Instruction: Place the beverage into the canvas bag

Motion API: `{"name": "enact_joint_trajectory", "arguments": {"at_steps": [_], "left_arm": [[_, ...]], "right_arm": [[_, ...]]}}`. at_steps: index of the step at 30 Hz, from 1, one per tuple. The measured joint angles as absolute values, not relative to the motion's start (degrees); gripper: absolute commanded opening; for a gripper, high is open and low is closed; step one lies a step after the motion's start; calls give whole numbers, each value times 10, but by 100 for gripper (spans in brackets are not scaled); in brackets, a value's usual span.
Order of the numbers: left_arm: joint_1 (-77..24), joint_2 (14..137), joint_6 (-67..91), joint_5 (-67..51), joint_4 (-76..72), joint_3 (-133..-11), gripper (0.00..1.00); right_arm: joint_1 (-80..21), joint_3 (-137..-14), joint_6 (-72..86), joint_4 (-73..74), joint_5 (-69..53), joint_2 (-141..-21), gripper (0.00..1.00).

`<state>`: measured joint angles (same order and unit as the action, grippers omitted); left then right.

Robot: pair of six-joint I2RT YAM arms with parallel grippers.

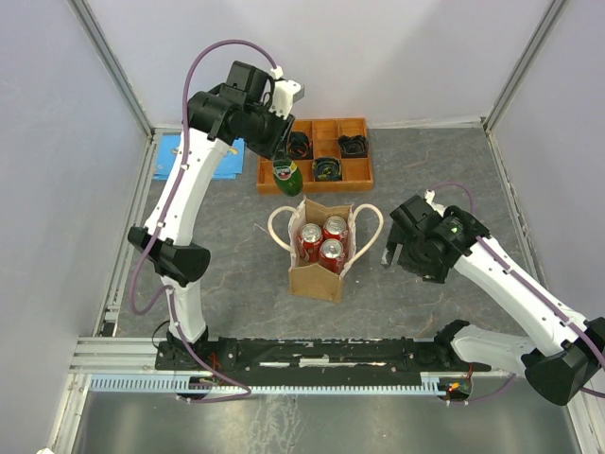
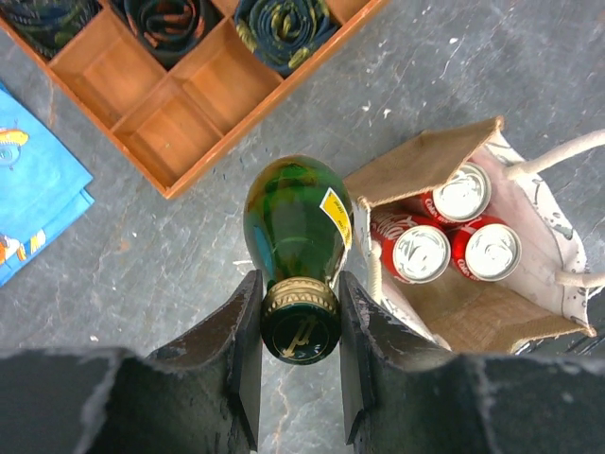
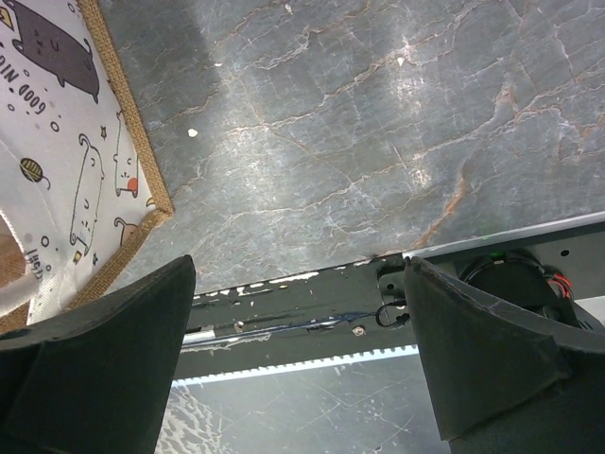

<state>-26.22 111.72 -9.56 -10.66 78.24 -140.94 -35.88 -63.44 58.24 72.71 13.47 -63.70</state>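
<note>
Top external view, from the left: a blue cloth [image 1: 180, 156] is lying at the table's far-left edge. Next, the left gripper [image 1: 283, 158] is clamping the green bottle [image 1: 286, 176] by its neck, so the body is hanging downward, ready for a vertical drop. The bottle is hovering between the orange tray [image 1: 356, 174] and the canvas bag [image 1: 317, 276], just short of its mouth. 3 red cans [image 1: 321, 241] are crowding the bag, leaving one free spot. Rightmost, the right gripper [image 1: 392, 253] is standing spread and empty just beside the bag, probably to steady it.
</note>
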Motion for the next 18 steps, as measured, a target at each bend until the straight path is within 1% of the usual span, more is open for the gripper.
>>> {"name": "enact_joint_trajectory", "arguments": {"at_steps": [18], "left_arm": [[-296, 1084, -95, -102, 736, -1409, 3]], "right_arm": [[-359, -634, 582, 712, 129, -647, 99]]}}
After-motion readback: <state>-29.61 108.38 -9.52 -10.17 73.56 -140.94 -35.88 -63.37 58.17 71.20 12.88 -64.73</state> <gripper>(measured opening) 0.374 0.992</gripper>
